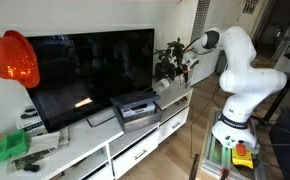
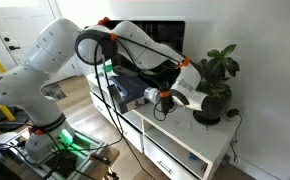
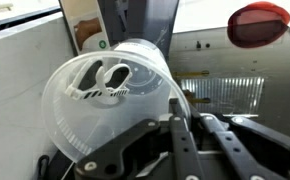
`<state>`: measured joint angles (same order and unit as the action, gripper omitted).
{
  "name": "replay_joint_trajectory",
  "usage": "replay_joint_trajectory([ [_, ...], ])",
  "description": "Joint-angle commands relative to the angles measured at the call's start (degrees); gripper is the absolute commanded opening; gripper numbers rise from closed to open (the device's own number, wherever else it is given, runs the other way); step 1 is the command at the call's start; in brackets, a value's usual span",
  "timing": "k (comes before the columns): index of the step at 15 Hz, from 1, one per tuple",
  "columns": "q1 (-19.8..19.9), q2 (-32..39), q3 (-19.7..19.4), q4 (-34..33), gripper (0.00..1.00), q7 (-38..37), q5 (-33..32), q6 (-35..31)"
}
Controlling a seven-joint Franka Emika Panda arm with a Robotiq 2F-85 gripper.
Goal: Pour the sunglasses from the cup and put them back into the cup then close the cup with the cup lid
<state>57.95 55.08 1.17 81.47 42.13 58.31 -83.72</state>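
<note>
In the wrist view my gripper point(image 3: 173, 112) is shut on a clear plastic cup point(image 3: 105, 120) and holds it tilted on its side. White sunglasses point(image 3: 100, 75) lie inside the cup, against its wall. In both exterior views the gripper point(image 1: 185, 64) point(image 2: 173, 90) holds the cup point(image 2: 190, 92) above the end of the white TV cabinet point(image 2: 175, 140), right next to a potted plant point(image 2: 217, 85). A clear cup lid seems to lie flat on the cabinet near the plant in the second exterior view.
A large TV point(image 1: 90, 70) and a grey box-shaped device point(image 1: 137, 108) stand on the cabinet point(image 1: 95, 150). The plant point(image 1: 170, 62) is beside the gripper. A red round object point(image 1: 13, 60) sits at the far end and also shows in the wrist view point(image 3: 260, 22).
</note>
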Motion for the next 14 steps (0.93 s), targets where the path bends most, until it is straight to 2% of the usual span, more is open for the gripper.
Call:
replay_joint_trajectory([
  [1, -1.4, 1.2, -2.2, -1.3, 0.06, 0.3, 1.6, 1.4],
  [5, -2.0, 1.4, -2.7, -1.3, 0.06, 0.3, 1.5, 1.3],
  [6, -2.1, 1.4, -2.7, -1.3, 0.01, 0.3, 1.5, 1.3],
  [9, 0.5, 4.6, -0.6, -3.3, 0.01, 2.1, 4.6, 7.3],
  [14, 1.0, 8.6, -2.8, -5.1, 0.01, 5.8, 5.5, 12.3],
])
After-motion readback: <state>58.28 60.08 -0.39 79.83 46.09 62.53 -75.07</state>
